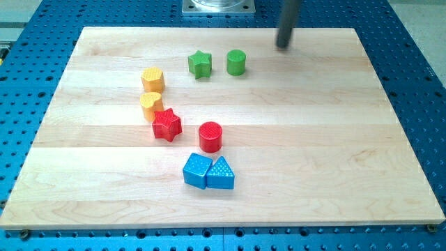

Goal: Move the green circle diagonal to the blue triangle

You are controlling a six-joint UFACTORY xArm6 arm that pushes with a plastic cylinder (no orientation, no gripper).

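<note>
While the blue plastic triangular block (221, 173) sits low on the pale wooden board (362, 139), near the view's bottom, the green plastic cylinder (236, 62) that the task calls the circle stands far up, near the view's top, with the whole middle of the board between the two.

Going from the view's left to its right: a yellow hexagonal block (152, 79) and, just below it, a yellow heart-shaped block (151, 104); a red star block (167, 125) touching or nearly touching the heart; a blue cube (197, 171) pressed against the blue triangle's left side; a green star block (200, 63) just left of the green cylinder; a red cylinder (210, 137) a little above the blue pair. The count is two yellow, two red, two blue and two green, eight blocks in all.

Farthest right is the dark rod; its tip (282, 47) rests near the board's top edge, up and to the right of the green cylinder, apart from it. The rod has no jaws and holds nothing.

The cylinder thus lies down and to the left of the tip, and the triangle lies farther down still, so a push from above should serve.
</note>
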